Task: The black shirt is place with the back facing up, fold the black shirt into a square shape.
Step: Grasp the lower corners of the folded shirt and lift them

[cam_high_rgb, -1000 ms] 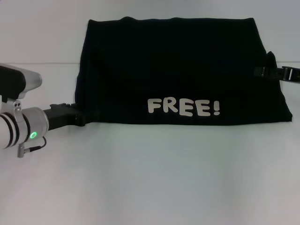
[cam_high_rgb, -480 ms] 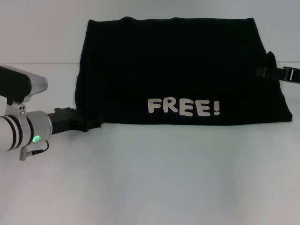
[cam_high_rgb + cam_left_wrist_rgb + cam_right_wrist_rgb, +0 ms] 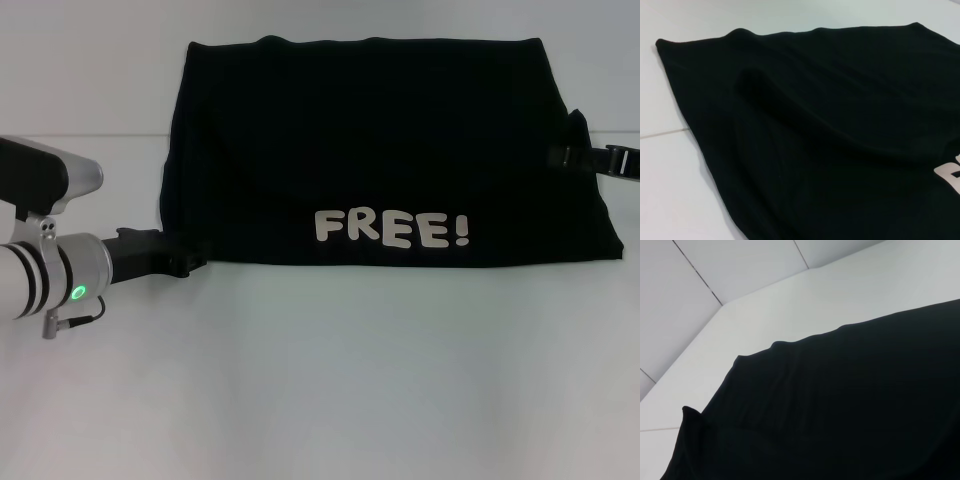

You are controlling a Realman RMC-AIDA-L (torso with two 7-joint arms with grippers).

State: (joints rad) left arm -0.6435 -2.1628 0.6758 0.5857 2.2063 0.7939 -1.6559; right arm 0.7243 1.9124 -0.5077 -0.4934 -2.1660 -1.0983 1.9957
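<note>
The black shirt (image 3: 370,140) lies on the white table as a wide folded rectangle, with white "FREE!" lettering (image 3: 390,228) facing up near its front edge. My left gripper (image 3: 195,262) sits low at the shirt's near-left corner, its black tip blending into the cloth. At the shirt's right edge is my right gripper (image 3: 562,156), beside a small raised bump of fabric (image 3: 577,118). The left wrist view shows rumpled shirt fabric (image 3: 830,140) with a long ridge and a bit of the lettering (image 3: 950,175). Shirt cloth (image 3: 850,415) fills the lower part of the right wrist view.
The white table (image 3: 330,380) stretches bare in front of the shirt and to its left. A thin seam (image 3: 100,136) runs across the table behind the left arm. Grey wall panels (image 3: 715,270) stand beyond the table's far side.
My left gripper pushed right along the shirt's front edge, then drew back a little toward the near-left corner. The right gripper shifted very slightly outward. The shirt looks the same.
</note>
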